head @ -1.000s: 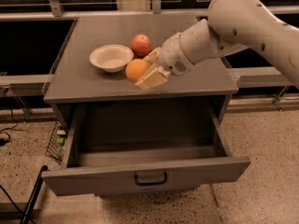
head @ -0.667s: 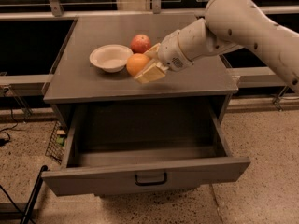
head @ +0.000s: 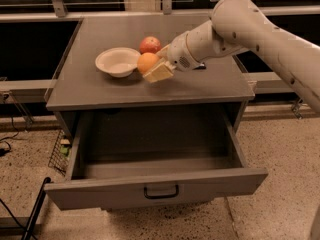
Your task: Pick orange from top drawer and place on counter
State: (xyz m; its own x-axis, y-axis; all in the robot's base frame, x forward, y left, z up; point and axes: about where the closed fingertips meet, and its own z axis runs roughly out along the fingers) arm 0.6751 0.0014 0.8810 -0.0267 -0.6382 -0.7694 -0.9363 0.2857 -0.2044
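The orange point(head: 145, 62) sits between the fingers of my gripper point(head: 154, 64), which is shut on it at the middle of the counter point(head: 210, 86). It is low over the surface; I cannot tell whether it touches. The orange is next to the white bowl point(head: 117, 61) and just in front of the pink-red fruit point(head: 150, 44). My arm reaches in from the right. The top drawer point(head: 155, 186) is pulled wide open below the counter, and its inside shows nothing in it.
The open drawer juts out toward the front, with a black handle point(head: 161, 192) at its centre. A window rail runs behind the counter. A wire basket point(head: 60, 151) and a black pole point(head: 35, 209) stand at the cabinet's left on the speckled floor.
My gripper has carried the orange a little farther back over the counter, closer to the red fruit and the bowl. The drawer has not moved.
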